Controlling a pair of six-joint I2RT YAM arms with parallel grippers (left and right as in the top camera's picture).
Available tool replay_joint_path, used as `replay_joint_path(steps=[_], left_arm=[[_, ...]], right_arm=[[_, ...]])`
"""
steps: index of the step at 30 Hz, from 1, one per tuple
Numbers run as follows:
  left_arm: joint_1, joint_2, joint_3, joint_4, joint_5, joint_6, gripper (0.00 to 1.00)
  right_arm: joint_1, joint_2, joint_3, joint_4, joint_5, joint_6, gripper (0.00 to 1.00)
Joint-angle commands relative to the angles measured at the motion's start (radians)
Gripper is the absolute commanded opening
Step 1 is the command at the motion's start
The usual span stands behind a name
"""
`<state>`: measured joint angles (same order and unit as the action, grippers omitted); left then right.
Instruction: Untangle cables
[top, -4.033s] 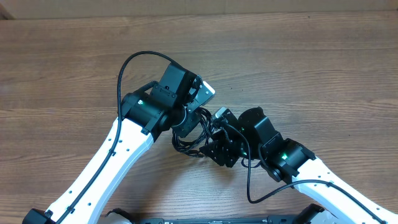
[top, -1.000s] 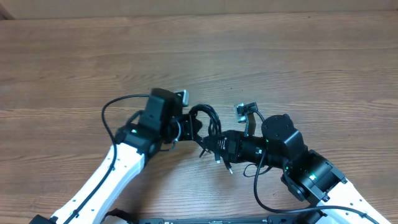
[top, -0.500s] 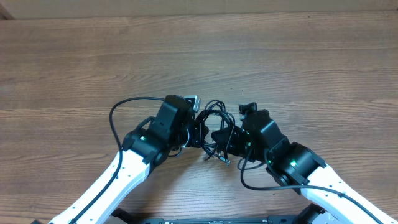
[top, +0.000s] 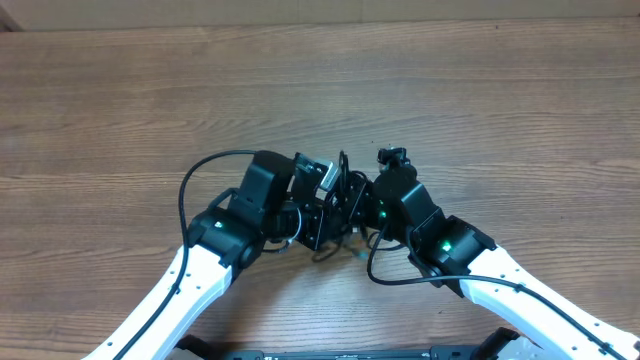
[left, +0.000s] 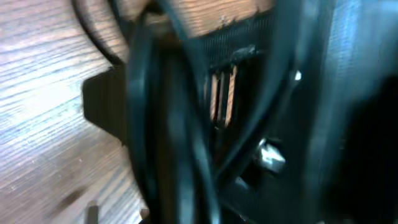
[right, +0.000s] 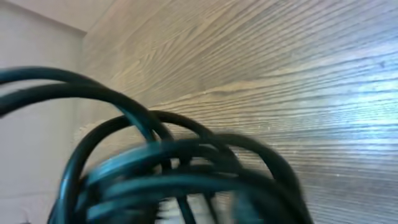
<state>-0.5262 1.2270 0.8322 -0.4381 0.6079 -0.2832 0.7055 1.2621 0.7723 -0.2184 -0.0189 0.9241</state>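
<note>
Though bunched between both arms toward 6 o'clock on the counter (top: 480, 100), looks barely begun: cables (right: 174, 149) in one looped black clump, no strand drawn free. Cannot tell left jaws or right jaws as open, closed or gripping.

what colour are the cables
Black. The cables show best in the right wrist view, looped against the light wood-grain table.

Looped cables (right: 163, 163) (blurred) over table (right: 280, 68)

Left pincer (top: 322, 207), right pincer (top: 360, 204) closer together
</note>
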Motion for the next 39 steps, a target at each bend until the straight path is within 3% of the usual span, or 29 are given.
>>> replay_joint_path(steps=[1, 4, 11, 16, 19, 22, 25, 39], left_arm=[[-0.038, -0.037, 0.018, -0.017, 0.364, 0.149, 0.04], [0.023, -0.037, 0.018, -0.038, 0.251, 0.148, 0.04], [0.188, -0.036, 0.018, -0.042, 0.186, 0.16, 0.04], [0.213, -0.035, 0.018, -0.09, 0.291, 0.31, 0.04], [0.213, -0.029, 0.018, -0.085, 0.53, 0.43, 0.04], [0.213, -0.019, 0.018, -0.091, 0.76, 0.55, 0.04], [0.21, -0.007, 0.017, -0.096, 0.862, 0.6, 0.04], [0.132, 0.003, 0.015, -0.213, 0.821, 0.681, 0.04]], right_arm=[[-0.007, 0.024, 0.028, 0.003, 0.068, -0.092, 0.81], [-0.007, -0.042, 0.028, -0.054, -0.034, -0.092, 1.0], [-0.007, -0.336, 0.028, -0.267, -0.127, -0.143, 1.0], [-0.007, -0.564, 0.027, -0.331, -0.13, -0.299, 1.0], [-0.007, -0.658, 0.027, -0.363, -0.078, -0.46, 1.0], [-0.008, -0.678, 0.027, -0.396, -0.042, -0.558, 1.0], [-0.008, -0.666, 0.027, -0.401, -0.042, -0.653, 1.0], [-0.011, -0.55, 0.028, -0.238, -0.084, -0.82, 0.98]])
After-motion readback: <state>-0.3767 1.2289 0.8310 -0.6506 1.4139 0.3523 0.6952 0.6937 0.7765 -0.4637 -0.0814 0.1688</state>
